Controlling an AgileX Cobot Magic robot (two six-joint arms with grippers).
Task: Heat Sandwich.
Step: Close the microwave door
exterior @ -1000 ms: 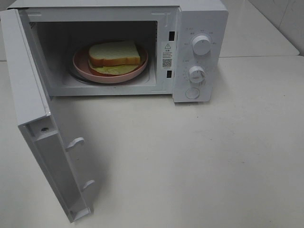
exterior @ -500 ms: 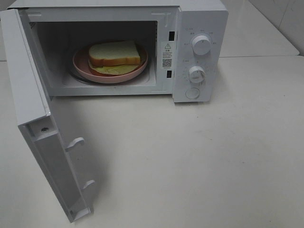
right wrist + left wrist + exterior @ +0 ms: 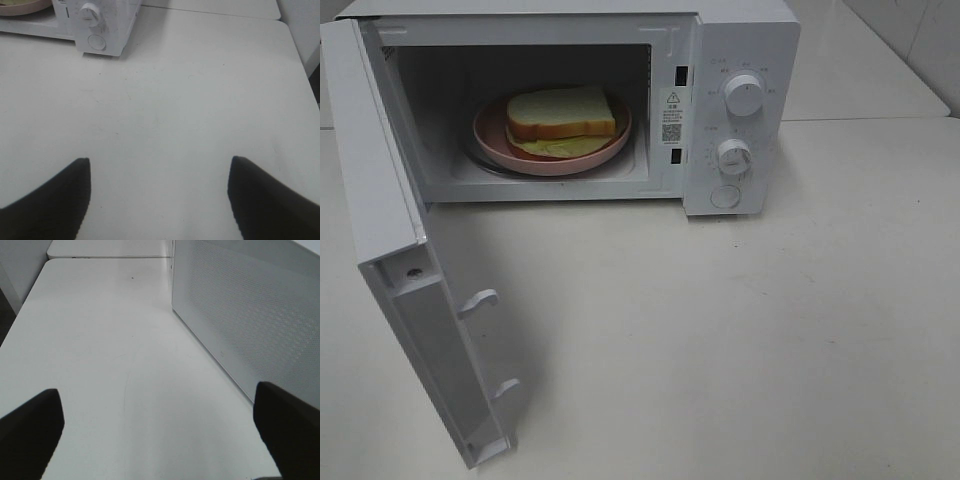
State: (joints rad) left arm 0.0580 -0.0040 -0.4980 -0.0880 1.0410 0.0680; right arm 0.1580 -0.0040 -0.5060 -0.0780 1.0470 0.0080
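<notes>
1. Nothing has moved since the earlier frames. The door, plate and sandwich sit exactly as they did, and neither arm has come into the high view.
2. As I judge it, loading is done, since the food is already in the cavity. What remains is to swing the door shut and set the dials.
3. Nearest to me, my left gripper [image 3: 157, 407] has its dark, blunt fingers spread wide with nothing between them. It is over bare table, beside a white panel with a fine dotted mesh [image 3: 250, 315], which I take to be the door's outer face.
4. My right gripper [image 3: 159, 167] is likewise spread and empty, with the control panel well ahead of it.
5. The smooth, matte off-white table [image 3: 750, 340] shows only faint scuffs.
6. The white plastic microwave door [image 3: 405, 330] hangs wide open on the left of the high view, with two small hooked latches [image 3: 480, 300] on its inner edge.
7. The boxy white microwave oven [image 3: 740, 30] stands beyond it. Inside is a round, glossy pink plate [image 3: 550, 166] with a shallow rim.
8. The small sandwich of soft white bread with an orange-brown crust [image 3: 560, 112] lies flat on that plate, inside the cavity. Its pale yellow-green filling peeks out along the front.
9. On the right-hand panel are two round white knobs, upper [image 3: 745, 95] and lower [image 3: 733, 156], above a flat round button [image 3: 725, 196].
</notes>
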